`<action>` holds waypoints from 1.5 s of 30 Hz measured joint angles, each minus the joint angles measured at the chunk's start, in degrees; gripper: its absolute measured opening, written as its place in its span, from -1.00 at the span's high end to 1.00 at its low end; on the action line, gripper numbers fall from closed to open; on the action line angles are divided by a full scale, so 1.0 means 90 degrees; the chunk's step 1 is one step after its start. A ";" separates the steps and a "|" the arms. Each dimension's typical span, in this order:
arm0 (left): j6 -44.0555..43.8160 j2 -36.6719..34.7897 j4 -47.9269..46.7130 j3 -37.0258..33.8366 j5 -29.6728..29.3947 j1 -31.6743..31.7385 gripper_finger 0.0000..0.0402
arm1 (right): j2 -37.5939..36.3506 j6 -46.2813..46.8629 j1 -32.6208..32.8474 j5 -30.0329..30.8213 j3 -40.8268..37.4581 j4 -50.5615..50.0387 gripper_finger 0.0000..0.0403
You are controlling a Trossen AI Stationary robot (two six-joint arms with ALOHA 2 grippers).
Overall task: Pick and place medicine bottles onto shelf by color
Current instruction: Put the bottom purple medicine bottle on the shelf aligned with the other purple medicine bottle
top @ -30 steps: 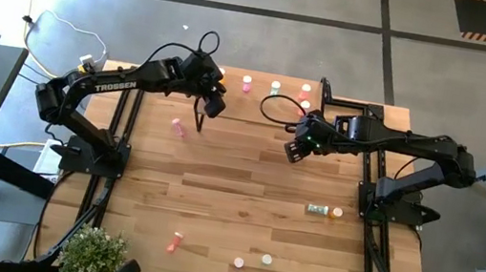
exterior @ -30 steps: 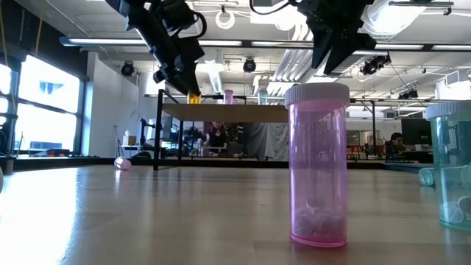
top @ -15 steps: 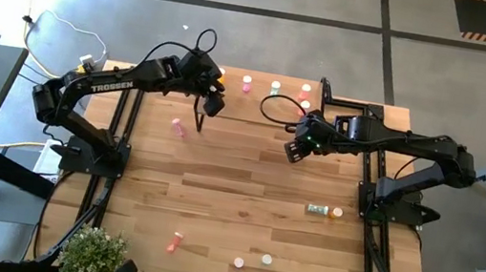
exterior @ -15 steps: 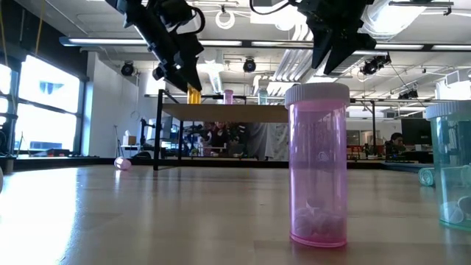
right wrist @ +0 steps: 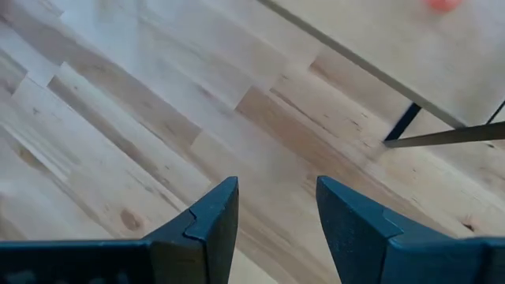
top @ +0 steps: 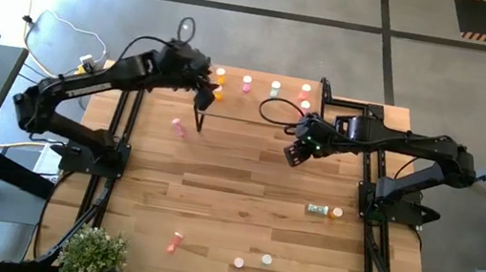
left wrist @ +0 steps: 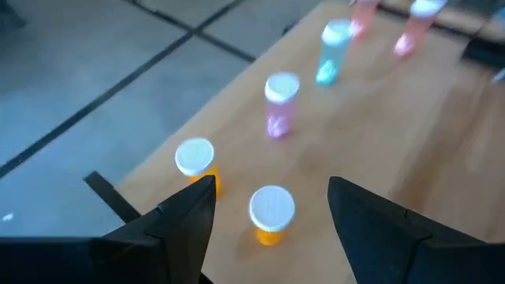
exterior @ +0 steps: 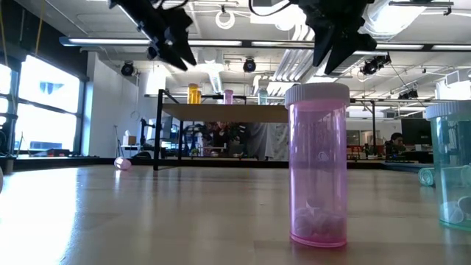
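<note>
The shelf (top: 257,107) stands at the table's far edge on black legs. On it stand two orange bottles (top: 218,94) (top: 220,73), a pink one (top: 247,83), a teal one (top: 275,88) and two red ones (top: 306,97). My left gripper (top: 201,82) is open and empty, raised above the shelf's left end. In the left wrist view (left wrist: 272,189) the nearer orange bottle (left wrist: 271,214) stands below the gap between the fingers. My right gripper (top: 293,153) is open and empty over the table, just in front of the shelf's right part.
Loose bottles lie on the table: a pink one (top: 177,126) near the shelf's left leg, a teal one (top: 316,209) beside an orange one (top: 337,212) at the right, and three more near the front (top: 175,241). A potted plant (top: 95,254) stands at the near left corner.
My left gripper has risen and drawn back toward the table's far left, away from the orange bottle that it was over. That bottle now stands alone on the shelf's left end beside the other orange one.
</note>
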 joint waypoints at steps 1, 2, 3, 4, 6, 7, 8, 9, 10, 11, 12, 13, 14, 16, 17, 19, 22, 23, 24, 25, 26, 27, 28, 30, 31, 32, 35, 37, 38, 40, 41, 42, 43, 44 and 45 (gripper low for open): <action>-0.0087 -0.0126 0.0002 0.0000 0.0121 -0.0009 -0.18 | 0.0000 -0.0044 0.0029 -0.0002 0.0000 0.0000 0.20; -0.0175 -0.0257 0.0003 0.0002 0.0277 -0.0027 -0.18 | 0.0000 -0.0114 0.0052 -0.0020 0.0000 0.0002 0.20; -0.0291 -0.0370 0.0001 0.0002 0.0466 -0.0058 -0.18 | 0.0000 -0.0161 0.0066 -0.0091 0.0000 0.0002 0.20; -0.0407 -0.0484 0.0001 0.0002 0.0660 -0.0108 -0.18 | 0.0000 -0.0216 0.0078 -0.0166 0.0000 0.0004 0.20; -0.0632 -0.0698 -0.0079 0.0002 0.1034 -0.0262 -0.18 | 0.0001 -0.0230 0.0088 -0.0371 0.0000 0.0027 0.20; -0.0723 -0.0794 -0.0139 0.0002 0.1179 -0.0378 -0.18 | 0.0001 -0.0245 0.0105 -0.0465 0.0000 0.0064 0.19; -0.0815 -0.0873 -0.0186 0.0002 0.1275 -0.0531 -0.18 | 0.0000 -0.0289 0.0144 -0.0540 0.0000 0.0129 0.17; -0.0902 -0.0944 -0.0237 0.0004 0.1346 -0.0704 -0.18 | 0.0000 -0.0379 0.0189 -0.0564 0.0000 0.0220 0.15; -0.0976 -0.0993 -0.0291 0.0002 0.1387 -0.0891 -0.18 | 0.0002 -0.0495 0.0251 -0.0599 0.0000 0.0301 0.12; -0.1045 -0.1039 -0.0323 0.0002 0.1405 -0.1118 -0.18 | 0.0002 -0.0595 0.0315 -0.0654 0.0000 0.0376 0.10; -0.1111 -0.1076 -0.0338 0.0003 0.1407 -0.1343 -0.18 | 0.0002 -0.0700 0.0390 -0.0722 0.0000 0.0459 0.07; -0.1170 -0.1111 -0.0337 0.0002 0.1402 -0.1576 -0.18 | 0.0002 -0.0861 0.0469 -0.0813 0.0000 0.0554 0.04; -0.1222 -0.1147 -0.0336 0.0002 0.1368 -0.1800 -0.18 | 0.0002 -0.1090 0.0561 -0.0869 0.0000 0.0640 0.01; -0.1422 -0.1198 -0.0334 0.0005 0.1177 -0.2190 -0.18 | 0.0002 -0.1624 0.0769 -0.1100 0.0000 0.0811 -0.02; -0.1546 -0.1203 -0.0334 0.0004 0.1075 -0.2376 -0.18 | 0.0002 -0.1876 0.0885 -0.1206 0.0000 0.0895 -0.03; -0.1820 -0.1197 -0.0336 0.0002 0.0945 -0.2693 -0.18 | 0.0003 -0.2287 0.1094 -0.1513 0.0000 0.1094 -0.03; -0.2224 -0.1193 -0.0326 -0.0007 0.0695 -0.3147 -0.18 | 0.0060 -0.2824 0.1372 -0.1995 0.0002 0.1408 -0.04; -0.2376 -0.1186 -0.0275 -0.0053 0.0573 -0.3297 -0.18 | 0.0089 -0.2970 0.1471 -0.2136 0.0002 0.1491 -0.04; -0.2538 -0.1179 -0.0267 -0.0111 0.0455 -0.3461 -0.18 | 0.0142 -0.3096 0.1567 -0.2270 0.0005 0.1632 -0.04; -0.2699 -0.1169 -0.0277 -0.0184 0.0315 -0.3617 -0.18 | 0.0190 -0.3194 0.1670 -0.2346 0.0005 0.1753 -0.04; -0.2856 -0.1163 -0.0287 -0.0257 0.0159 -0.3778 -0.18 | 0.0256 -0.3301 0.1790 -0.2383 0.0005 0.1792 -0.04; -0.2994 -0.1165 -0.0250 -0.0334 -0.0011 -0.3938 -0.18 | 0.0324 -0.3401 0.1903 -0.2418 0.0005 0.1862 -0.04; -0.3100 -0.1165 -0.0171 -0.0415 -0.0193 -0.4107 -0.18 | 0.0377 -0.3495 0.2021 -0.2436 0.0005 0.1982 -0.04; -0.3339 -0.1165 -0.0089 -0.0562 -0.0497 -0.4404 -0.18 | 0.0499 -0.3699 0.2226 -0.2444 0.0005 0.2201 -0.04; -0.3434 -0.1162 -0.0100 -0.0594 -0.0606 -0.4535 -0.18 | 0.0569 -0.3803 0.2327 -0.2441 0.0005 0.2289 -0.04; -0.3498 -0.1160 -0.0153 -0.0600 -0.0688 -0.4655 -0.18 | 0.0645 -0.3871 0.2407 -0.2440 0.0005 0.2405 -0.04; -0.3528 -0.1072 -0.0109 -0.0593 -0.0883 -0.4991 -0.18 | 0.0852 -0.4164 0.2631 -0.2475 0.0005 0.2704 -0.04; -0.3558 -0.1003 -0.0166 -0.0600 -0.1050 -0.5188 -0.18 | 0.1019 -0.4383 0.2765 -0.2560 0.0005 0.2931 -0.04; -0.3619 -0.0980 -0.0139 -0.0600 -0.1156 -0.5265 -0.18 | 0.1115 -0.4484 0.2828 -0.2653 0.0005 0.3049 -0.04; -0.3692 -0.0940 -0.0159 -0.0597 -0.1300 -0.5417 -0.18 | 0.1307 -0.4661 0.2959 -0.2812 0.0005 0.3298 -0.04; -0.3703 -0.0928 -0.0171 -0.0597 -0.1351 -0.5488 -0.18 | 0.1399 -0.4742 0.3017 -0.2869 0.0005 0.3454 -0.04; -0.3709 -0.0926 -0.0180 -0.0597 -0.1393 -0.5554 -0.18 | 0.1493 -0.4839 0.3077 -0.2952 0.0005 0.3590 -0.04; -0.3709 -0.0930 -0.0163 -0.0597 -0.1428 -0.5610 -0.18 | 0.1600 -0.4943 0.3130 -0.3000 0.0005 0.3707 -0.04; -0.3711 -0.0935 -0.0149 -0.0597 -0.1469 -0.5658 -0.18 | 0.1705 -0.5008 0.3182 -0.3031 0.0005 0.3821 -0.04; -0.3711 -0.0934 -0.0148 -0.0597 -0.1527 -0.5702 -0.18 | 0.1802 -0.5102 0.3238 -0.3052 0.0005 0.3921 -0.04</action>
